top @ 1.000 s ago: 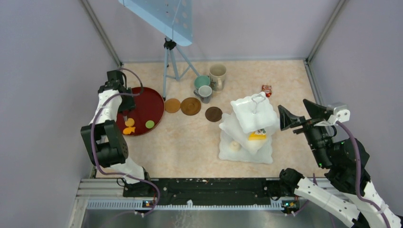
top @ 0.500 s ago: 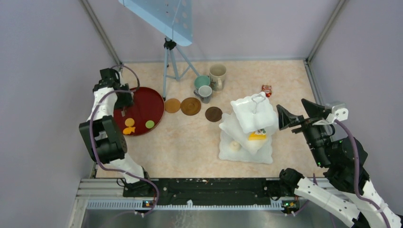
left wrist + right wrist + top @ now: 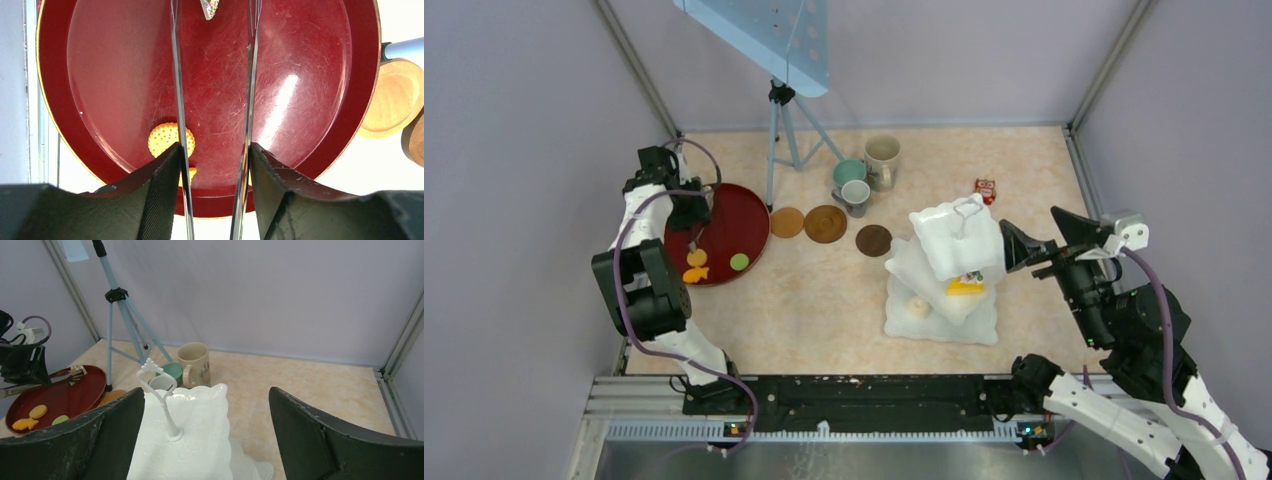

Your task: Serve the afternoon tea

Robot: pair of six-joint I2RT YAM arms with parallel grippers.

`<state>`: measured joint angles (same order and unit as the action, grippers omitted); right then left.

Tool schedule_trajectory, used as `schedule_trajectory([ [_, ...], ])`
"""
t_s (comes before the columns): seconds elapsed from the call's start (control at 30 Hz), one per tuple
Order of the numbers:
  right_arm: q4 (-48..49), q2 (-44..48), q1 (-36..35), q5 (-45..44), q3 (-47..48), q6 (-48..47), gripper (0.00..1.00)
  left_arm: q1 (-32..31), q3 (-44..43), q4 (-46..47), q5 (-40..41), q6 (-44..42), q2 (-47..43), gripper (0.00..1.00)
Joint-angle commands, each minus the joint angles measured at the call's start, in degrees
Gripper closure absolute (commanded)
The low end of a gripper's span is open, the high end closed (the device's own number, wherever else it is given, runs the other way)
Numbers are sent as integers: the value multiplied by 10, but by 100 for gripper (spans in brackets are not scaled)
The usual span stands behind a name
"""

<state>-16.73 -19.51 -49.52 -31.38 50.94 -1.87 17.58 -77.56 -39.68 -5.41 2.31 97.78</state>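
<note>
The white three-tier stand stands right of centre with a yellow cake and a cream piece on its lower tiers. My right gripper is open and empty just right of the stand's top tier. My left gripper is part open, holding the metal tongs above the dark-red tray. On the tray lie a round orange cookie, an orange fish cookie and a green one. The beige, teal and grey mugs stand at the back. Three coasters lie near them.
A blue tripod stands between the tray and the mugs, one leg beside the tray's rim. A small red item lies behind the stand. Side walls close in at left and right.
My left gripper has shifted a little back and right over the tray with the tongs. My right gripper has edged left toward the stand.
</note>
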Motion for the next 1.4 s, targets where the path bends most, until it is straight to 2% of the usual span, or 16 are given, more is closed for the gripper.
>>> schedule_trajectory([
  [0.0,21,-13,-7,12,-4,6,8,2,-9,28,1,17,9,41],
  [0.07,18,-13,-7,9,-3,8,8,2,-11,30,8,16,13,41],
  [0.23,16,-13,-7,8,-3,13,8,2,-21,29,26,18,22,47],
  [0.47,19,-15,-7,6,-2,14,8,0,-16,24,34,20,5,66],
  [0.57,15,-14,-7,2,1,27,8,-5,-3,19,42,23,-18,71],
  [0.8,9,-14,-7,-18,8,30,8,-34,49,3,39,33,-106,73],
  [1.0,4,-12,-7,-45,16,22,8,-66,77,-30,-7,35,-190,71],
  [1.1,1,-11,-7,-61,19,23,8,-109,92,-34,-45,24,-236,68],
  [1.17,-9,-11,-7,-71,26,29,8,-160,104,-30,-64,10,-266,66],
  [1.27,-27,-8,-7,-89,33,39,8,-256,117,-29,-47,7,-293,66],
  [1.37,-29,-1,-7,-116,37,44,8,-318,126,-29,-52,18,-314,67],
])
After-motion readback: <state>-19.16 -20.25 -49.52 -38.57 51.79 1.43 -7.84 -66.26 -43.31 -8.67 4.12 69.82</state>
